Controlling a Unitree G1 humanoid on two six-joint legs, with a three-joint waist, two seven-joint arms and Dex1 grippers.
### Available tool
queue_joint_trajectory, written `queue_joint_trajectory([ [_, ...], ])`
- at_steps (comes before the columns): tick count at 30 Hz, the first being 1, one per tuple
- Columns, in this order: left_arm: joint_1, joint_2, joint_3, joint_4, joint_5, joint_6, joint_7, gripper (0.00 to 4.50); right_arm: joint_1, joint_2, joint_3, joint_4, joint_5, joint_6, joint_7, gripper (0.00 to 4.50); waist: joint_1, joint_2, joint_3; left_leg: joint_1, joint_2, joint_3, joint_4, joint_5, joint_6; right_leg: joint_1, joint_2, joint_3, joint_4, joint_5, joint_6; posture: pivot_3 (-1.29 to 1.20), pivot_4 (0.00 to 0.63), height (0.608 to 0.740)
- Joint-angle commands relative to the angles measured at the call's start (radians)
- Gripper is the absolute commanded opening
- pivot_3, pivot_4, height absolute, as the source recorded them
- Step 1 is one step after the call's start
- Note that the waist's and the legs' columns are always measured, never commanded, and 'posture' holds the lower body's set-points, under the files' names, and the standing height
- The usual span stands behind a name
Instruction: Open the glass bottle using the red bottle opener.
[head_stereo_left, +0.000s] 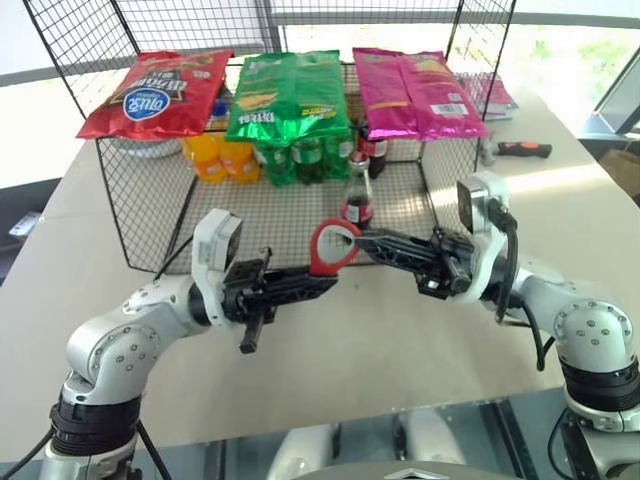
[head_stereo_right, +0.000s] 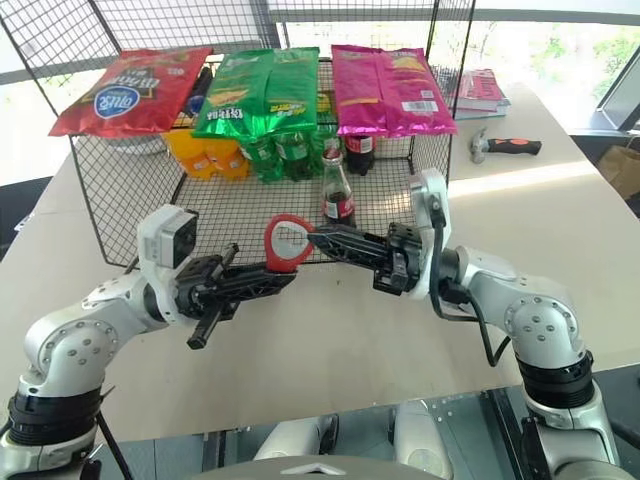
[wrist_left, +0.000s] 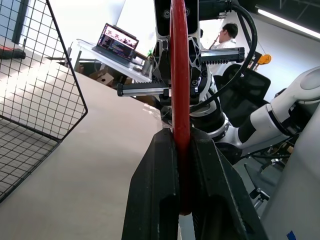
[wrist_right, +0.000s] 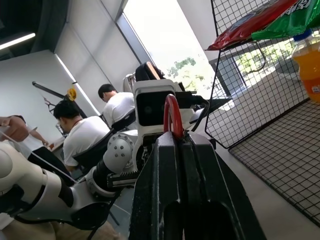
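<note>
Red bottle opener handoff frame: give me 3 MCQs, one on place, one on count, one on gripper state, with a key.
1. Where is the glass bottle?
A. On the wire rack's mesh floor, behind the opener
B. In the left gripper
C. On the table beside the hammer

2. How many snack bags lie on top of the rack?
A. Two
B. Three
C. Five

3. What holds the red bottle opener?
A. The left gripper alone
B. Nothing, it lies on the table
C. Both grippers, from opposite ends

Key:
1 A: the bottle stands upright inside the rack, ungripped.
2 B: red bag, green bag, pink bag.
3 C: the left gripper clamps the handle and the right gripper is shut on the ring head, opener held above the table.
</note>
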Motion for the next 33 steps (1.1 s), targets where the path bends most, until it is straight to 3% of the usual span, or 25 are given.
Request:
queue_joint_trajectory([
  [1,-0.012,-0.003,-0.003,-0.029,-0.030,-0.003,-0.010,0.00,-0.030,0.020,0.003,-0.035,0.024,-0.003,-0.025,0.02,0.000,0.000,0.000,0.000,0.000,0.000,0.000,0.000,0.000,0.000,0.000,0.000,0.000,0.000,0.000,0.00,0.150,0.740],
  [6,-0.008,-0.001,-0.014,-0.031,-0.039,0.003,-0.017,0.00,-0.053,0.040,0.013,-0.026,0.032,0.009,-0.041,0.02,0.000,0.000,0.000,0.000,0.000,0.000,0.000,0.000,0.000,0.000,0.000,0.000,0.000,0.000,0.000,0.00,0.150,0.740],
  [7,-0.008,0.004,-0.010,-0.028,-0.053,0.014,-0.018,0.84,-0.055,0.042,0.014,-0.023,0.032,0.011,-0.039,0.00,-0.001,0.000,0.000,0.000,0.000,0.000,0.000,0.000,0.000,0.000,0.000,0.000,0.000,0.000,0.000,0.00,0.150,0.740],
  [10,-0.012,0.002,0.000,-0.025,-0.043,0.004,0.003,1.97,-0.053,0.041,0.009,-0.020,0.028,0.014,-0.029,0.00,-0.001,0.000,0.000,0.000,0.000,0.000,0.000,0.000,0.000,0.000,0.000,0.000,0.000,0.000,0.000,0.00,0.150,0.740],
  [12,-0.021,0.008,0.005,-0.021,-0.045,0.008,0.015,3.01,-0.050,0.036,0.005,-0.021,0.023,0.017,-0.020,0.00,0.000,0.000,0.000,0.000,0.000,0.000,0.000,0.000,0.000,0.000,0.000,0.000,0.000,0.000,0.000,0.00,0.150,0.740],
  [28,-0.184,0.043,0.078,0.093,-0.156,0.076,0.097,3.01,-0.040,-0.001,-0.011,-0.013,-0.024,0.012,0.037,0.00,-0.002,0.000,0.000,0.000,0.000,0.000,0.000,0.000,0.000,-0.001,0.000,0.000,0.000,0.000,0.000,0.00,0.150,0.740],
  [29,-0.189,0.043,0.074,0.095,-0.163,0.084,0.100,2.50,-0.041,-0.002,-0.012,-0.012,-0.024,0.012,0.038,0.00,-0.002,0.000,0.000,0.000,0.000,0.000,0.000,0.000,0.000,-0.001,0.000,0.000,0.000,0.000,0.000,0.00,0.150,0.740],
  [31,-0.196,0.050,0.059,0.091,-0.161,0.094,0.088,2.02,-0.043,-0.001,-0.012,-0.012,-0.026,0.011,0.038,0.00,-0.002,0.000,0.000,-0.001,0.000,0.000,0.000,0.000,0.000,0.000,0.000,0.000,0.000,0.000,0.000,0.00,0.150,0.740],
  [33,-0.201,0.048,0.049,0.086,-0.165,0.102,0.086,1.07,-0.046,0.002,-0.012,-0.012,-0.027,0.010,0.037,0.00,-0.002,0.001,0.000,0.000,0.000,0.000,0.000,0.000,0.000,0.000,0.000,0.000,0.000,0.000,0.000,0.00,0.150,0.740],
])
